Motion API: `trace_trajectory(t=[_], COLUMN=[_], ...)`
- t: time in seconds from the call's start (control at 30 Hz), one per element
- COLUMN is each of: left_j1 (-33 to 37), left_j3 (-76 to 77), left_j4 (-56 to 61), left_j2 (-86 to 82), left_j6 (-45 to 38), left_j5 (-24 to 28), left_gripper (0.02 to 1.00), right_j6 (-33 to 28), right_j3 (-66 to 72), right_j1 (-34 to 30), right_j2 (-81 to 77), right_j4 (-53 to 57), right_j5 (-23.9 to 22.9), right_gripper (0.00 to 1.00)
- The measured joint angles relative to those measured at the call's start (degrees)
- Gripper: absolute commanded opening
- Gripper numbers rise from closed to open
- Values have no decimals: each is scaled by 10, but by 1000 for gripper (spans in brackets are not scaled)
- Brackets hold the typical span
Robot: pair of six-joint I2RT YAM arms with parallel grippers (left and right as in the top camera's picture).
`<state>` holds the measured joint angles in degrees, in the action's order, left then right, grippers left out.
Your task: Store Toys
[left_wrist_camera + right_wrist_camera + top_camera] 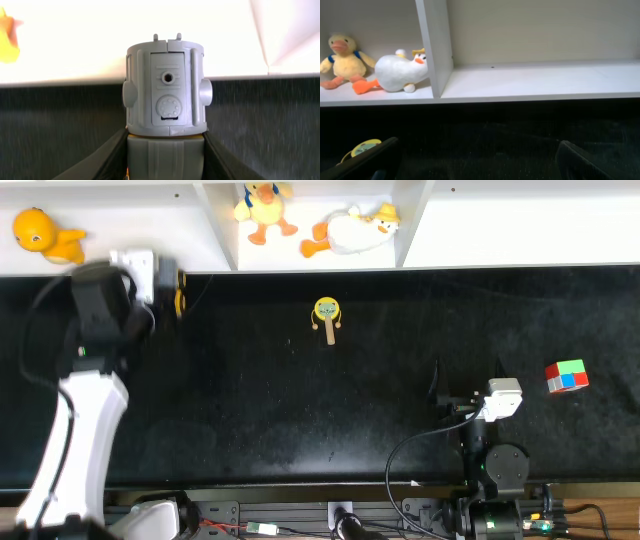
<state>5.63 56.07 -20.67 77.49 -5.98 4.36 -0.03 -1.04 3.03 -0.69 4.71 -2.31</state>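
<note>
Black desk (300, 430), top view: a yellow stick toy (327, 315) lies near the far edge's middle and a coloured cube (566, 376) by the right edge. An orange duck (45, 235), a yellow plush duck (265, 208) and a white plush goose (350, 230) sit in the white shelf (500, 240). Left wrist view: the left end effector (165, 160) is clamped on a grey toy robot (165, 85) before the shelf, at the desk's far left. Right wrist view: the right end effector (477, 162) has its fingers apart above the desk.

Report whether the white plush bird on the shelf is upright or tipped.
Tipped: the white plush bird lies on its side, orange feet pointing at the yellow duck.
</note>
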Motion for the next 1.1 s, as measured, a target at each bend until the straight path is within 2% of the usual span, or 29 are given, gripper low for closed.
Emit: trace_trajectory(t=[0.33, 0.43, 0.47, 0.5, 0.57, 0.6, 0.9, 1.1], left_j1=[0, 0, 0, 0, 0, 0, 0, 3], left_j3=[191, 219, 224, 227, 229, 229, 219, 26], left_j4=[-44, -47, -47, -46, -44, -44, -39, 57], left_j2=[183, 205, 210, 212, 216, 216, 209, 56], left_j6=[0, 0, 0, 0, -1, -1, 0, 0], left_j5=[6, 9, 10, 10, 10, 10, 12, 9], left_gripper=[275, 308, 360, 524, 932, 998, 998, 998], right_j6=[0, 0, 0, 0, 0, 0, 0, 0], right_j3=[0, 0, 0, 0, 0, 0, 0, 0], right_j1=[0, 0, 0, 0, 0, 0, 0, 0], right_j2=[0, 0, 0, 0, 0, 0, 0, 0], right_j4=[0, 0, 0, 0, 0, 0, 0, 0], right_j5=[0, 0, 0, 0, 0, 0, 0, 0], right_gripper=[998, 996, 996, 996, 993, 996, 993, 996])
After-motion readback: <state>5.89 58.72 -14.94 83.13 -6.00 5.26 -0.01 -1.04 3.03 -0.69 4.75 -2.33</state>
